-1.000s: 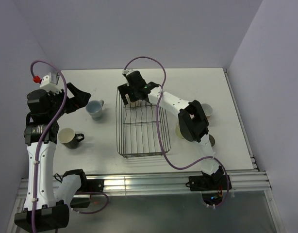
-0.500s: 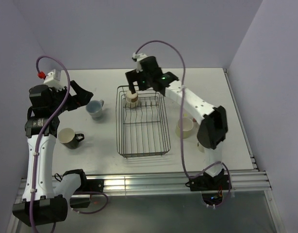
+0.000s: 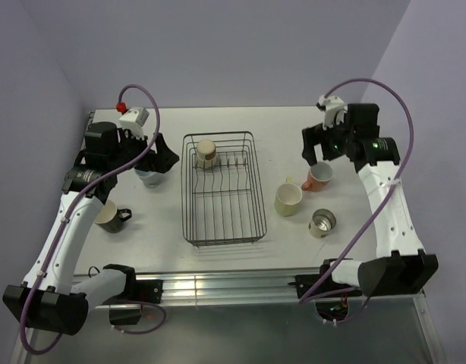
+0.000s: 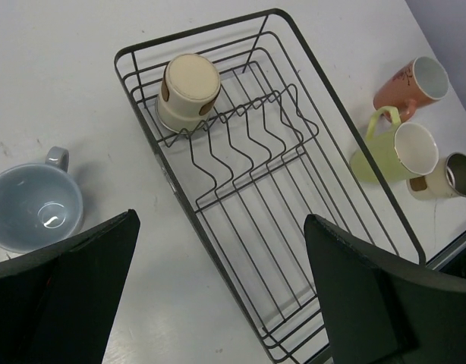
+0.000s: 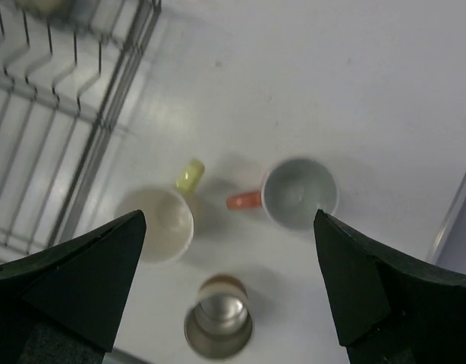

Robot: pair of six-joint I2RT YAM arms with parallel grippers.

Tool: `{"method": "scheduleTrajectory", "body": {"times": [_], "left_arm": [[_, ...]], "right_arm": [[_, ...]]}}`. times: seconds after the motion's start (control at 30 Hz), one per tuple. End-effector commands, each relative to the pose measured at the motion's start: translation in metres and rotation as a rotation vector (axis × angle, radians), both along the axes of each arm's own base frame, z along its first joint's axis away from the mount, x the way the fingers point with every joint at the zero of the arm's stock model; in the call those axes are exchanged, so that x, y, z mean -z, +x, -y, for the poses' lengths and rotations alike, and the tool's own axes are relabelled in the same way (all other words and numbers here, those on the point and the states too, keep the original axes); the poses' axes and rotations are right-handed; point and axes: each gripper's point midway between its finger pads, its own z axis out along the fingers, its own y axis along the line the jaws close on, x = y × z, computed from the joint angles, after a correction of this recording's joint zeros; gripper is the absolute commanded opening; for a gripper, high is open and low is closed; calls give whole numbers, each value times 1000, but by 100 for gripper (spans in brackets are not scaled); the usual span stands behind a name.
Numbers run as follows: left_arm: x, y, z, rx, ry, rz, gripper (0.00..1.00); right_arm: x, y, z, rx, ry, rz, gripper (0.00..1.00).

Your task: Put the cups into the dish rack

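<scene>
1. Rack: black wire basket at mid-table, one row of upright dividers toward its far end.
2. Tan tumbler: inside the rack, far-left corner, closed end up, touching the dividers.
3. Blue cup: upright on the table, just left of the rack, outside it.
4. Black cup: upright, nearer and further left, apart from the blue cup.
5. Yellow mug: upright, right of the rack, mouth up.
6. Pink mug: upright, just beyond the yellow mug, handle pointing toward it.
7. Second tumbler: upright, metal lining showing, nearest of the right-hand three.
8. Left gripper: above the blue cup, fingers spread wide, holding nothing.
9. Right gripper: above the pink mug, fingers spread wide, holding nothing.
</scene>
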Motion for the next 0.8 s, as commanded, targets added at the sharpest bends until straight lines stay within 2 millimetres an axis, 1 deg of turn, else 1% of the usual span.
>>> {"method": "scheduleTrajectory", "body": {"times": [0.0, 0.03, 0.07, 0.1, 0.13, 0.17, 0.23, 0.27, 0.37, 0.43, 0.6, 0.73, 0.77], "left_arm": [[-14, 2, 11, 74, 36, 62, 99], [-12, 2, 14, 83, 41, 57, 99], [-13, 1, 16, 91, 47, 61, 99], [-12, 1, 17, 95, 53, 61, 99], [-12, 1, 18, 97, 55, 61, 99], [-12, 1, 19, 101, 56, 60, 99], [-12, 0, 20, 109, 53, 60, 99], [-12, -2, 22, 118, 50, 58, 99], [-13, -6, 26, 144, 41, 60, 99], [-13, -8, 26, 149, 34, 57, 98], [-13, -17, 32, 194, 15, 59, 95], [-14, -17, 35, 198, 6, 62, 90], [-15, -17, 36, 202, 4, 66, 90]], "right_arm": [[37, -62, 28, -79, -111, -142, 100], [44, -72, 34, -75, -126, -159, 100], [59, -86, 40, -87, -159, -191, 100], [68, -97, 46, -73, -170, -230, 100], [75, -104, 50, -69, -182, -249, 100], [87, -113, 53, -72, -199, -273, 99], [98, -120, 64, -49, -230, -299, 98], [111, -127, 68, -62, -250, -331, 95], [130, -132, 79, -66, -267, -378, 86], [137, -129, 83, -59, -253, -397, 82], [150, -117, 90, -42, -235, -422, 79], [163, -110, 91, -25, -202, -450, 76], [170, -111, 91, -24, -191, -471, 74]]}}
